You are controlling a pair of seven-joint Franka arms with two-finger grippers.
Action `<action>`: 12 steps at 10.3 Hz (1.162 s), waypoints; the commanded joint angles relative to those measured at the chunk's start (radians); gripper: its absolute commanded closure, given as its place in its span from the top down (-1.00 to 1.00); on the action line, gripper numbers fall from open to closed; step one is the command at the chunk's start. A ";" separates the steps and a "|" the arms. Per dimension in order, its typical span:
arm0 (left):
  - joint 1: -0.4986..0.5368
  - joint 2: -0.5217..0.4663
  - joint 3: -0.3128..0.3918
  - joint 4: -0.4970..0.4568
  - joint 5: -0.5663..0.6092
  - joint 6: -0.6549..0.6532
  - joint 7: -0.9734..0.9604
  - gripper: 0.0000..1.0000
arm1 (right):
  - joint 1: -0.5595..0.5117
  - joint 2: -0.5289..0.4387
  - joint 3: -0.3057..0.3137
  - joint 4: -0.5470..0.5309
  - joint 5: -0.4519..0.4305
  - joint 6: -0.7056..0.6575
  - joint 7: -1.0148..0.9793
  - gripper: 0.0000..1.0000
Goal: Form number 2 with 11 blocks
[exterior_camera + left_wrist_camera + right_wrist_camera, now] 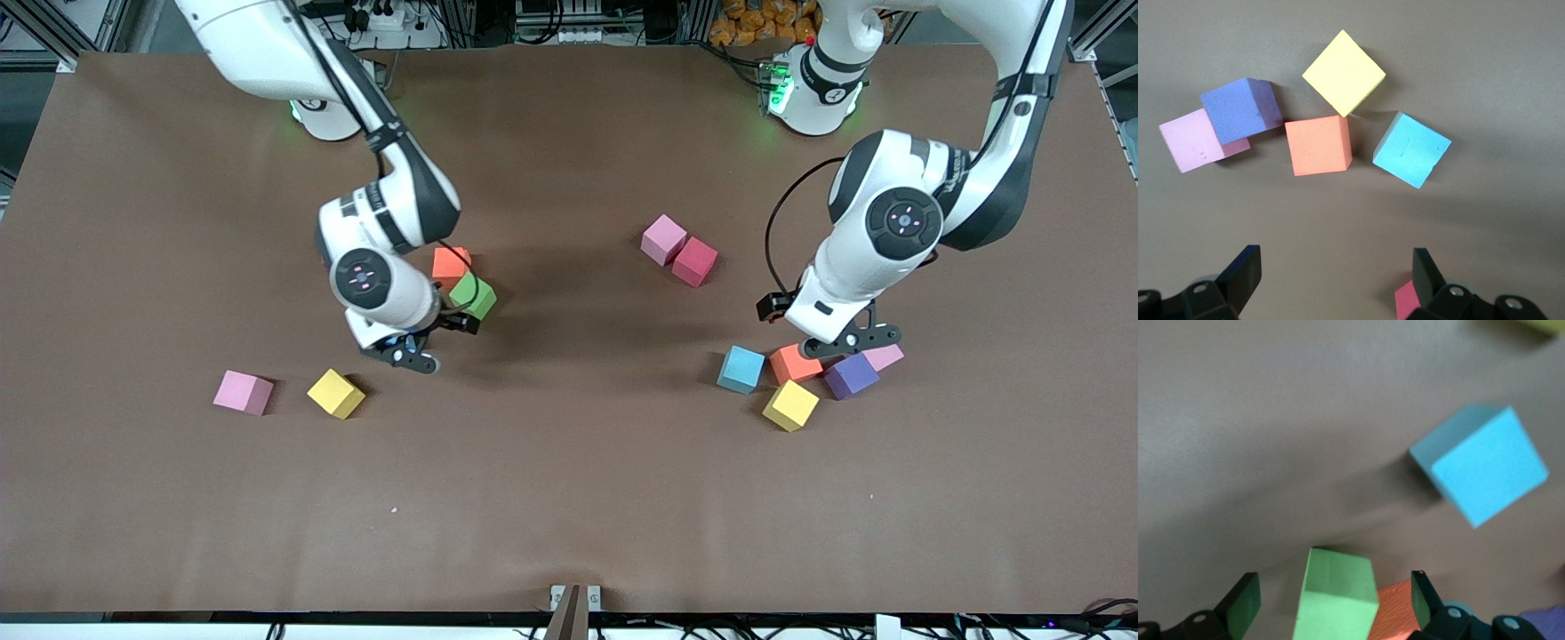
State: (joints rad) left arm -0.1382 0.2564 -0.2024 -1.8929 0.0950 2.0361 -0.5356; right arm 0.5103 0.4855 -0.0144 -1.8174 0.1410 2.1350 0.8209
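Two robot arms hover over scattered foam cubes; no digit started.
Right gripper (427,342), jaws wide, should straddle the green cube (473,295) squarely; left gripper (849,342) hangs wide, empty.

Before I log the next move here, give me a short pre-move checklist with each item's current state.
1. Left gripper open and holding nothing: ok; it is over the cluster at the left arm's end.
2. Right gripper open and holding nothing: ok; its fingers are still above the green cube.
3. Orange cube free to grasp: not ok; the yellow cube touches its corner.
4. Purple cube apart from the task blocks: not ok; it overlaps the pink cube.
5. Number 2 begun: not ok; the cubes lie scattered.
6. All eleven blocks in sight: cannot tell; the arms hide some.
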 commanded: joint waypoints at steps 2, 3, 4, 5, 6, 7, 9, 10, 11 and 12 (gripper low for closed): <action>-0.017 0.038 0.000 0.002 -0.045 0.012 -0.021 1.00 | 0.005 -0.007 -0.007 -0.026 0.015 0.006 0.193 1.00; -0.020 0.041 0.000 -0.012 -0.085 0.013 -0.044 1.00 | 0.016 -0.007 -0.007 -0.052 0.020 0.043 0.213 1.00; -0.024 0.047 0.000 -0.024 -0.092 0.013 -0.061 1.00 | 0.016 -0.007 -0.007 -0.087 0.031 0.093 0.225 1.00; -0.038 0.047 0.000 -0.041 -0.098 0.015 -0.091 1.00 | 0.020 -0.005 -0.006 -0.100 0.041 0.118 0.225 1.00; -0.047 0.049 -0.002 -0.049 -0.104 0.018 -0.136 1.00 | 0.028 -0.005 -0.004 -0.111 0.057 0.135 0.225 1.00; -0.069 0.049 -0.002 -0.063 -0.106 0.019 -0.188 1.00 | 0.046 -0.004 -0.004 -0.118 0.077 0.154 0.225 1.00; -0.087 0.047 -0.009 -0.081 -0.129 0.022 -0.262 1.00 | 0.066 -0.002 -0.004 -0.138 0.080 0.164 0.225 1.00; -0.087 0.046 -0.021 -0.094 -0.156 0.022 -0.303 1.00 | 0.076 -0.005 -0.004 -0.157 0.080 0.174 0.225 1.00; -0.090 0.046 -0.043 -0.100 -0.173 0.030 -0.389 1.00 | 0.080 -0.005 -0.004 -0.183 0.080 0.202 0.222 1.00; -0.095 0.046 -0.063 -0.101 -0.175 0.045 -0.509 1.00 | 0.082 -0.007 -0.004 -0.204 0.078 0.235 0.222 1.00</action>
State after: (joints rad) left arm -0.2251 0.3171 -0.2422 -1.9729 -0.0559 2.0521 -0.9154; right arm 0.5816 0.4901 -0.0132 -1.9749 0.1988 2.3203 1.0368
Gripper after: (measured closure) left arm 0.000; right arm 0.000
